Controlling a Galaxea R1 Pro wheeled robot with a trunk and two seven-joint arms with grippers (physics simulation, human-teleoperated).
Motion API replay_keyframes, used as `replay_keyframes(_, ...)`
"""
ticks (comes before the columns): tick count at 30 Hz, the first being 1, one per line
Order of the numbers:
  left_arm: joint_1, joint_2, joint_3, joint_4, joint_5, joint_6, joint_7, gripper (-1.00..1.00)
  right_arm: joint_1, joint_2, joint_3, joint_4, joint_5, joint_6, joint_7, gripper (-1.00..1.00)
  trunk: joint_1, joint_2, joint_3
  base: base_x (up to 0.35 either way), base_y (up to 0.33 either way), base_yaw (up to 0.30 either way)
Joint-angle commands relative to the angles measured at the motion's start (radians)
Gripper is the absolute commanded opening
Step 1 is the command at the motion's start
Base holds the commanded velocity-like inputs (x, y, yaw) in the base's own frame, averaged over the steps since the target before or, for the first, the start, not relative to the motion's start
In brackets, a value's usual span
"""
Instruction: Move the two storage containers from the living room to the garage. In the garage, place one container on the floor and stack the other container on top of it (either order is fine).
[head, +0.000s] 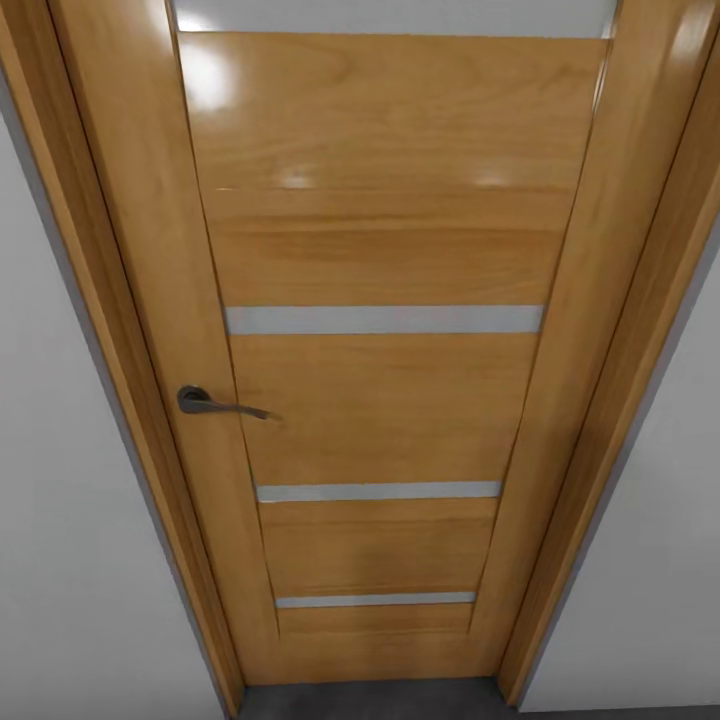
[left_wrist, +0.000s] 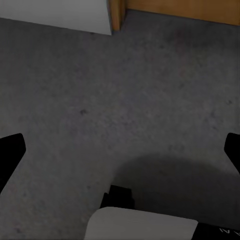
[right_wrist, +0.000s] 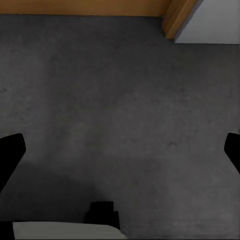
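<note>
The two storage containers are out of view. My left gripper hangs open over the dark grey speckled concrete floor, its black fingertips far apart with nothing between them. My right gripper is open in the same way above the floor, also empty. A strip of that floor runs along the foot of the door in the head view.
Right in front of me stands a shut wooden door with horizontal pale slats and a dark lever handle on its left side. Its wooden frame sits between pale grey walls. A white robot part lies below each wrist.
</note>
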Motion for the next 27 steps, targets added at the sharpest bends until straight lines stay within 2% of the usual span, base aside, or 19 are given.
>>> replay_keyframes(1,0.001,-0.002,0.003,-0.004,-0.002,0.006,0.001,1.00,0.002,-0.001,0.000,0.041,-0.001,-0.045,0.002,1.00,0.000,0.000,-0.001,0.002,0.001,-0.001)
replay_keyframes(3,0.001,-0.002,0.003,-0.004,-0.002,0.006,0.001,1.00,0.005,-0.002,0.000,0.135,-0.001,-0.133,0.002,1.00,0.000,0.000,-0.001,0.001,0.001,-0.001)
replay_keyframes(5,0.001,-0.003,0.003,-0.003,-0.002,0.005,0.001,1.00,0.008,-0.004,0.000,0.261,-0.002,-0.276,0.002,1.00,0.000,0.000,-0.001,0.000,0.000,0.000)
replay_keyframes(6,0.001,-0.003,0.003,-0.002,-0.002,0.003,0.001,1.00,0.010,-0.004,0.000,0.279,-0.003,-0.311,0.002,1.00,0.000,0.000,-0.001,0.000,0.000,0.000)
replay_keyframes(7,0.001,-0.003,0.001,0.011,-0.003,-0.016,0.001,1.00,0.035,-0.001,0.000,0.321,-0.003,-0.431,0.002,1.00,0.000,0.000,-0.001,0.000,0.000,0.000)
replay_keyframes(8,0.001,-0.003,0.000,0.026,-0.003,-0.033,0.002,1.00,0.052,0.000,0.000,0.332,-0.004,-0.472,0.002,1.00,0.000,0.000,-0.001,0.000,0.000,0.000)
replay_keyframes(10,0.001,-0.003,-0.001,0.045,-0.003,-0.056,0.006,1.00,0.071,0.002,0.000,0.340,-0.004,-0.508,0.002,1.00,0.000,0.000,-0.001,0.000,0.000,0.000)
replay_keyframes(14,0.001,-0.005,-0.003,0.061,-0.003,-0.079,0.020,1.00,0.093,0.003,0.000,0.348,-0.004,-0.533,0.002,1.00,0.000,0.000,-0.001,0.000,0.000,0.000)
replay_keyframes(20,0.001,-0.005,-0.003,0.066,-0.002,-0.087,0.027,1.00,0.113,0.005,0.001,0.350,-0.003,-0.535,0.003,1.00,0.000,0.000,-0.001,0.000,0.000,0.000)
replay_keyframes(27,0.001,-0.009,-0.001,0.068,0.002,-0.141,0.030,1.00,0.152,0.029,0.001,0.350,-0.003,-0.514,0.004,1.00,0.000,0.000,-0.001,0.000,0.000,0.000)
